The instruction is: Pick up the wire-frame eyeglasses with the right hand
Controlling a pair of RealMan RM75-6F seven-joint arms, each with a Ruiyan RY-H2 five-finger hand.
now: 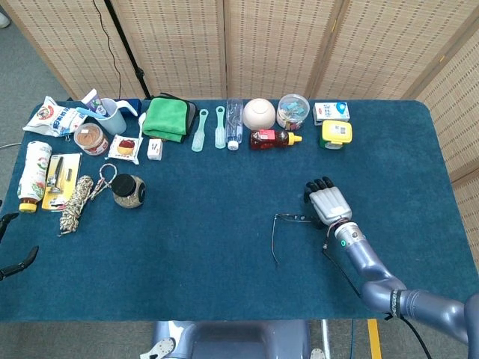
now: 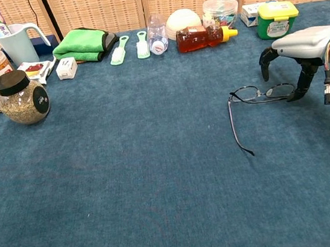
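Several fingers (image 2: 265, 61) of the right hand (image 2: 301, 50) are arching downward over the outer lens end of the wire-frame eyeglasses (image 2: 258, 94), with the thumb reaching down beside the frame on the near side. The fingers are spread rather than clenched, and whether any tip is already touching the wire is too fine to tell; nothing is being lifted yet, so I am reading the hand as not yet gripping. In the head view the right hand (image 1: 328, 202) is sitting just beside the frame's end, palm down.

What could be going wrong from here: the wire is thin and lying flat on the blue tablecloth (image 2: 130, 183), so closing fingertips may be sliding over it and pressing it into the cloth instead of getting under it. A pinch at one end only is likely to be letting the frame swing or twist out. The open temple arm may also be snagging on the cloth as the frame rises.

The eyeglasses are lying right of the table's middle, well apart from the row of things at the back. Their lens bar is running left to right across the robot's view, and that is the long axis. One temple arm is stretching from the left end toward the robot. The other arm is not clearly visible.
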